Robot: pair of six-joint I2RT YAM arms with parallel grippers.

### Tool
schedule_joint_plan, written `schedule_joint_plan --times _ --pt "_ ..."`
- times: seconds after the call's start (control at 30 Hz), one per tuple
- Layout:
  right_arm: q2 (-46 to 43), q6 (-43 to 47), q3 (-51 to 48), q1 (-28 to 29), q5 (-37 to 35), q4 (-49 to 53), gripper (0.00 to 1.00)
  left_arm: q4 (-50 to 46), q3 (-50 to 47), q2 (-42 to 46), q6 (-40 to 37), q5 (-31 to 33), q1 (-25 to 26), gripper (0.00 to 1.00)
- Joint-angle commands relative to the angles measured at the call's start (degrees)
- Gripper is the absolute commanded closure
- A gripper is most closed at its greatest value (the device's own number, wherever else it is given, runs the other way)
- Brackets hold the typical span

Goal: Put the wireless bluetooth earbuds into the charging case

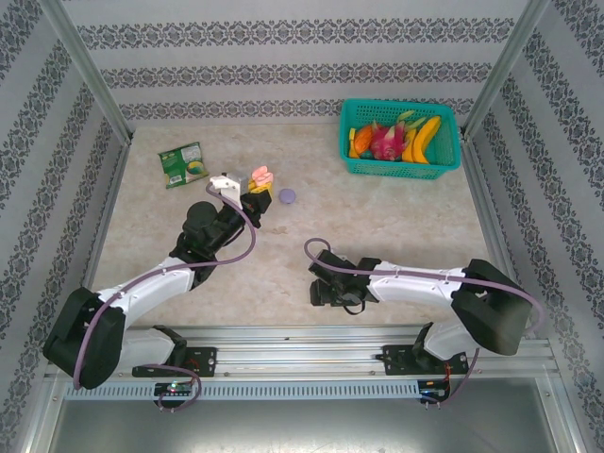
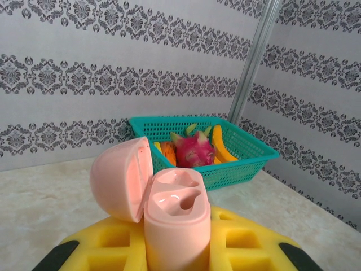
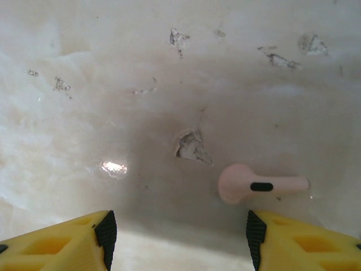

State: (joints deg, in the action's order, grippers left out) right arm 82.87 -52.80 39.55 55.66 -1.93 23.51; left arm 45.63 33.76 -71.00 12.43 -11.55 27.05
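As the left wrist view shows, the left gripper [image 2: 176, 251] is clamped on the pink charging case [image 2: 177, 223], which stands upright between its yellow fingers [image 2: 248, 243]. Its lid [image 2: 121, 179] is swung open to the gripper's left, and two moulded recesses face up. Beyond the fingertips, ahead and slightly right, sits a teal basket [image 2: 248, 151] holding a dragon fruit [image 2: 194, 149] and other fruit. From above, a lilac disc [image 1: 287, 195] lies on the table [image 1: 396, 217] just right of this gripper, and a green packet [image 1: 182, 163] lies off to its left.

The right gripper [image 3: 179, 231] is low over the table with its fingers apart, gripping nothing. One pale pink earbud [image 3: 248, 183] lies flat just ahead of the gap, nearer the finger at the right of that view. Its stem points right, and it touches neither finger.
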Motion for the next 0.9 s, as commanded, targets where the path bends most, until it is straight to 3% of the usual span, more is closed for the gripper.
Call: schedule_joint_plan --times 0.0,0.6,0.87 --pt "1.8 -0.1 0.2 0.2 -1.9 -1.4 0.35 1.3 1.8 1.1 -0.8 -1.0 0.9 1.00" --pt "6.2 6.3 10.3 -4.9 -0.9 -1.6 0.36 -0.8 1.0 3.2 -0.6 -2.2 1.3 1.00" --pt "2.5 8.1 11.7 -6.3 0.7 -1.3 0.36 -1.3 0.5 3.9 -0.7 -1.7 1.6 1.00"
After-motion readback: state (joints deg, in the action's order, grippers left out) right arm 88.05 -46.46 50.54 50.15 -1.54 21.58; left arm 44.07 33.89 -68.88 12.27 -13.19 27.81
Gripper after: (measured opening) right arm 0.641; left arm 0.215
